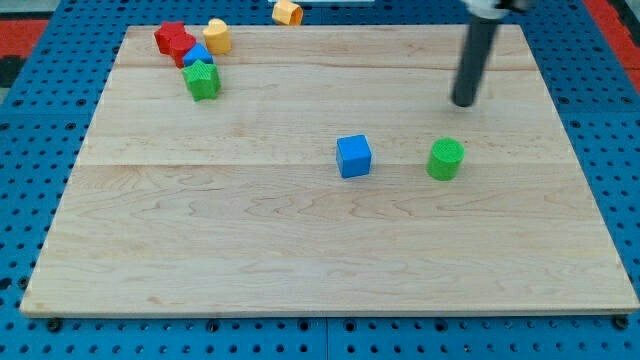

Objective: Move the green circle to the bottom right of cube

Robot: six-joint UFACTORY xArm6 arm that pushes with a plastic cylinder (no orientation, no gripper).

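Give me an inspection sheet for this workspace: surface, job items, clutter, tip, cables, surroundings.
Surface: wooden board, flat, mostly bare.
Job items: green circle to the view's right of the blue cube, level with it, apart from it.
Clutter: at the view's top left, a red block, yellow block, small blue block and green block, bunched together; another yellow block at the board's top edge.
Tip: my tip is toward the view's top from the green circle, not touching it.
Cables: nothing seen.
Surroundings: blue pegboard around the board.
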